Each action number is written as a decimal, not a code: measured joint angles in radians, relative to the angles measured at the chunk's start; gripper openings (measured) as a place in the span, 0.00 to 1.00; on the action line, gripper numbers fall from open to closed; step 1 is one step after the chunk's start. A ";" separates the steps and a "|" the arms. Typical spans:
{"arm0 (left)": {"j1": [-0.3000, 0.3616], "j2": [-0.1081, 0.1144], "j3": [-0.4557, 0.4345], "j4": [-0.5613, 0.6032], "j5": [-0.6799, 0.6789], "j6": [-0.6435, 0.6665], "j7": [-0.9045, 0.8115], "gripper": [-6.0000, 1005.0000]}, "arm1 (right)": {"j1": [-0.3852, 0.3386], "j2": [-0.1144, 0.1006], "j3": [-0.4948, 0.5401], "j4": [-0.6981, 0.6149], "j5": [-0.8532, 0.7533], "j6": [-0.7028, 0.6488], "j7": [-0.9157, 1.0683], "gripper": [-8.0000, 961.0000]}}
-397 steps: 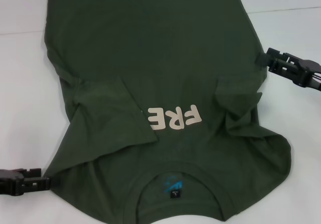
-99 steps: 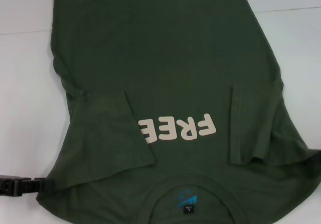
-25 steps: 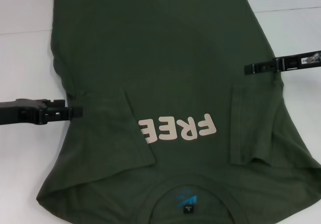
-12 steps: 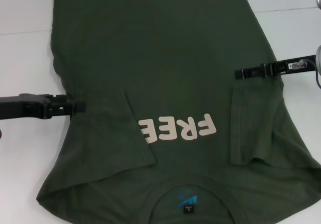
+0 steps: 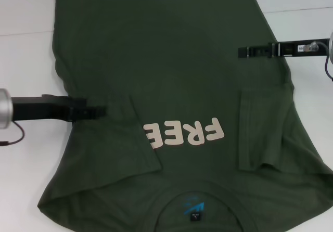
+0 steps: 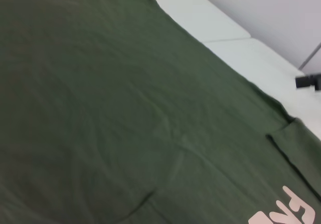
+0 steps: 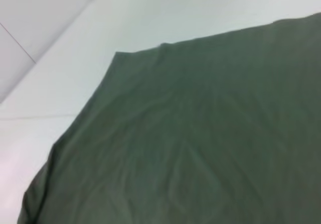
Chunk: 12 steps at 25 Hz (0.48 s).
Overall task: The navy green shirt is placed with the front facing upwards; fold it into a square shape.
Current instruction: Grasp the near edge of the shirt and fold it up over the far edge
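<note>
navy green shirt [image 5: 171,76] lies flat on the white table [image 5: 26,55], print up, collar toward the robot, hem at the far edge. both sleeves are folded in over the body, each side of the cream "free" print [image 5: 184,132]. left gripper [image 5: 101,110] is low over the shirt's left side just above the folded sleeve; right gripper [image 5: 242,51] is over the right side, farther up the body. both look pressed thin edge-on, can't tell whether either one pinches fabric.
</note>
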 joint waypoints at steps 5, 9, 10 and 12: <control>-0.012 -0.022 0.030 0.000 0.000 -0.061 -0.002 0.78 | 0.000 0.005 0.000 0.000 0.009 -0.004 -0.003 0.93; -0.023 -0.032 0.043 0.000 0.000 -0.100 0.000 0.78 | -0.001 0.009 0.000 0.000 0.010 -0.005 -0.003 0.93; -0.026 -0.034 0.047 0.000 0.000 -0.115 0.001 0.78 | -0.002 0.011 0.000 0.000 0.010 -0.005 -0.003 0.93; -0.029 -0.038 0.059 0.000 0.000 -0.147 0.002 0.78 | -0.002 0.012 -0.001 0.000 0.010 -0.006 -0.003 0.93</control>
